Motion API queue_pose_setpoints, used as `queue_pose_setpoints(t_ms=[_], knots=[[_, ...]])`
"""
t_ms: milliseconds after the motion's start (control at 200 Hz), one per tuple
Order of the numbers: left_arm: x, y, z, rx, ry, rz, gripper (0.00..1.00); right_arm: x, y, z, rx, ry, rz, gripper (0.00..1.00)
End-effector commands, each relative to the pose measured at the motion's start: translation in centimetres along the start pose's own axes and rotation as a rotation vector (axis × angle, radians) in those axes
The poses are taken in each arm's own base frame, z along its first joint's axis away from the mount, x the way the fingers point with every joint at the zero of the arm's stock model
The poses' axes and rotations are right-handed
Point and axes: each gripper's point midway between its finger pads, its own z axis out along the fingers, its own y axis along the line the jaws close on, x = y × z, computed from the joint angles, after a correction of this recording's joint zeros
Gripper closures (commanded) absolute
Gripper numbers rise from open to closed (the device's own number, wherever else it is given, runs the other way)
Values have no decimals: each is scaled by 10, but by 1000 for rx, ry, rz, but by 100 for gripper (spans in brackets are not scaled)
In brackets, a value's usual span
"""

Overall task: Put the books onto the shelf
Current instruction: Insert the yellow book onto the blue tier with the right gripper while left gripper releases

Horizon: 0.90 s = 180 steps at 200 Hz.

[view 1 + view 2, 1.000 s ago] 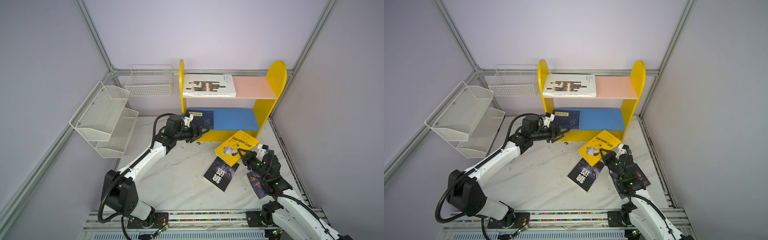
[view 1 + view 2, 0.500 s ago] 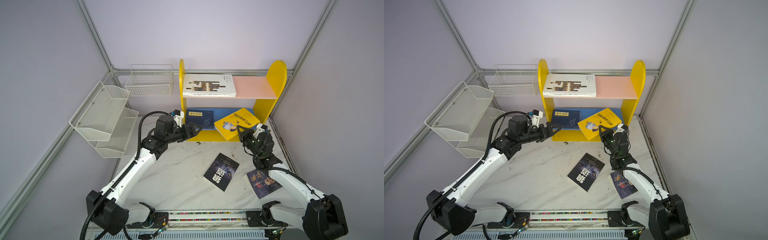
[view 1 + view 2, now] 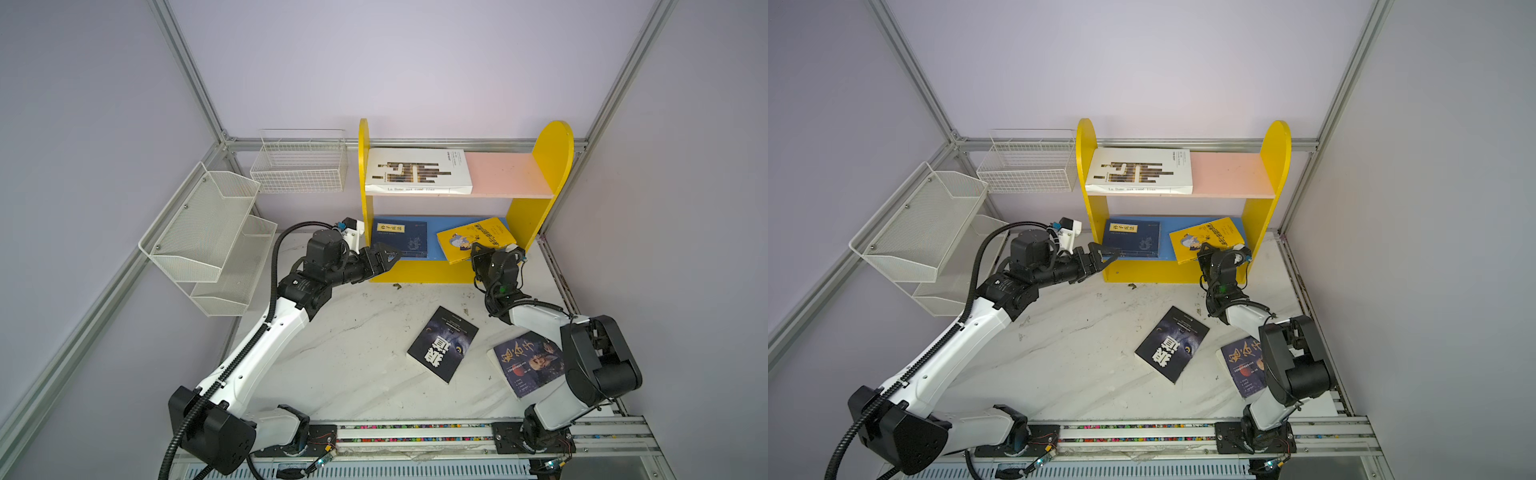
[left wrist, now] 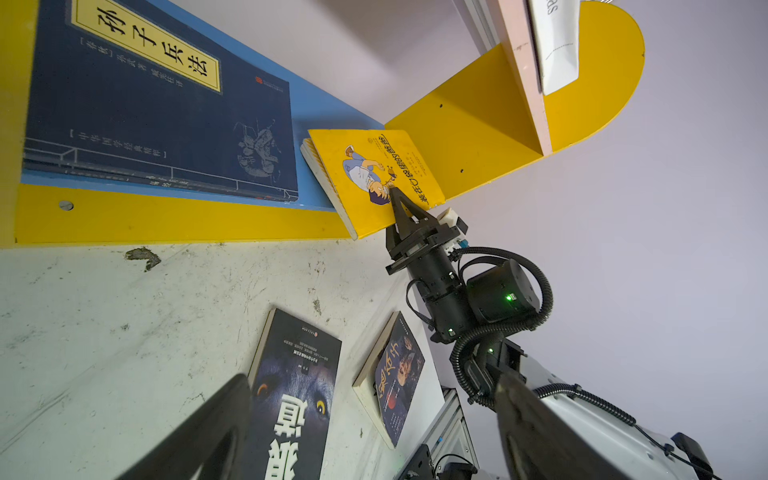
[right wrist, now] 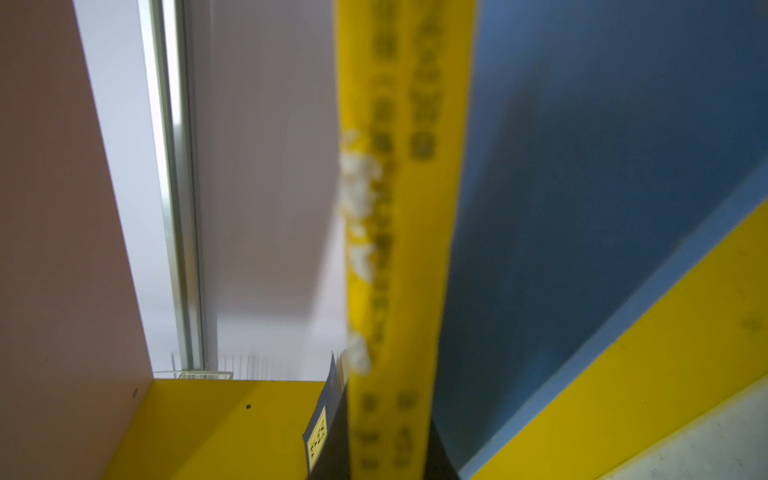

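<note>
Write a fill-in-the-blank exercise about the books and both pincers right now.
1. The large white paperback lies on the ___ upper board of the two-tier wooden shelf with yellow side panels.
2. The right pincer is shut on the ___ cartoon paperback, tilted over the blue lower board.
3. The left pincer stands ___ and holds nothing.
4. ___ paperbacks lie on the white marble tabletop: a black paperback and a dark-blue paperback with a face.
Missing words: pink; yellow; open; two.
</note>
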Motion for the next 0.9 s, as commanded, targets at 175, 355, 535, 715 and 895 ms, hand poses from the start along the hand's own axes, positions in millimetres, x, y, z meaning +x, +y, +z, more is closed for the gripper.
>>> queue_pose_setpoints(t_ms=[175,355,535,715,895], knots=[[2,-1,0,42,12,14,9,-34,7,-6,-74,-185,111,99],[2,-1,5,55,23,9,9,-26,2,7,-50,-155,119,84],[1,2,7,53,21,7,9,-20,-3,8,54,-110,104,52],[-1,4,10,56,21,-1,10,-17,-9,-5,119,-79,111,35],[-1,2,16,81,33,-17,9,-13,-12,-14,145,-41,106,36]])
